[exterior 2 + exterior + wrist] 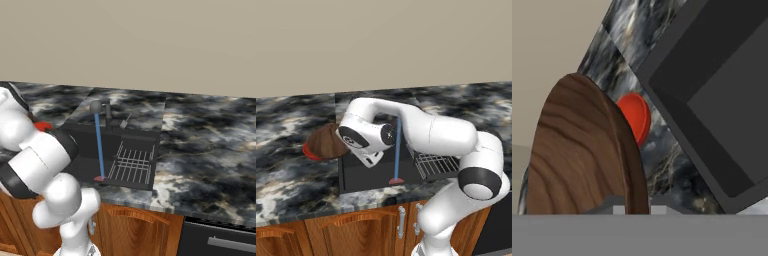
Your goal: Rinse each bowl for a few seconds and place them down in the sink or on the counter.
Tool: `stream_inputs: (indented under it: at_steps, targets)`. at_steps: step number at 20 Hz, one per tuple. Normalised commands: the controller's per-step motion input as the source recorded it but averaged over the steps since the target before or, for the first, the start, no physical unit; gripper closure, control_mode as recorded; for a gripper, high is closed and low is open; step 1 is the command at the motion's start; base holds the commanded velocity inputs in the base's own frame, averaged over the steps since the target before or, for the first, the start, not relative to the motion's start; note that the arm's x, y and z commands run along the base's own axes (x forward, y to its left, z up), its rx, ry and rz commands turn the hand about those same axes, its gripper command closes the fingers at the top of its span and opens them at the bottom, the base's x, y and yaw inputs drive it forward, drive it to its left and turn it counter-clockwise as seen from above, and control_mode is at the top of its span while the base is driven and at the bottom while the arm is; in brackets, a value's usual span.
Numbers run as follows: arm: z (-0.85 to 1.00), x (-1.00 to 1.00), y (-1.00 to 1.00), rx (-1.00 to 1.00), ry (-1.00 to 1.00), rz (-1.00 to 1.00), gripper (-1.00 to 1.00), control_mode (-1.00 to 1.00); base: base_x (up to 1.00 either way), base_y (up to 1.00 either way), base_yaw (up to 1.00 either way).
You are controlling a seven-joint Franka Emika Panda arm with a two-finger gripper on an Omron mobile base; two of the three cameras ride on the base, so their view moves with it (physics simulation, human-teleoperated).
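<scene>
On the left base view, no words or labels can be read anywhere. The round dark brown wooden bowl is tipped on its side above the shiny marbled black and grey stone counter, just left of the big dark charcoal sink. The robot's white hand hides the gripper here, so its fingers are hard to make out. A bit of the shiny round red bowl peeks out under the brown one, on the counter. A thin blue stream drops straight down into the sink and ends at a small red spot. A metal wire rack sits in the right side of the sink, partly hidden by the arm.

On the right base view, the grey faucet stands at the far edge of the sink, and the blue stream falls beside the rack. The white arm covers most of the red bowl; a small red piece shows.

On the hand view, the gripper is clenched tight on the rim of the brown bowl, which stands on edge and is cut off at the bottom. The red bowl lies on the counter behind it, half hidden. The sink's dark inside looks bare.
</scene>
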Motion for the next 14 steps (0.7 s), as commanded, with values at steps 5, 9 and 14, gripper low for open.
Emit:
stream_inputs:
  at_steps: [5,9,14]
  targets:
    - [0.13,0.00,-0.32,-0.03,0.11,-0.10,1.00,-1.00,0.00,0.00,0.00]
    - [0.13,0.00,-0.31,-0.04,0.11,-0.11,1.00,-1.00,0.00,0.00,0.00]
    - [0.13,0.02,-0.24,-0.05,0.13,-0.14,1.00,-1.00,0.00,0.00,0.00]
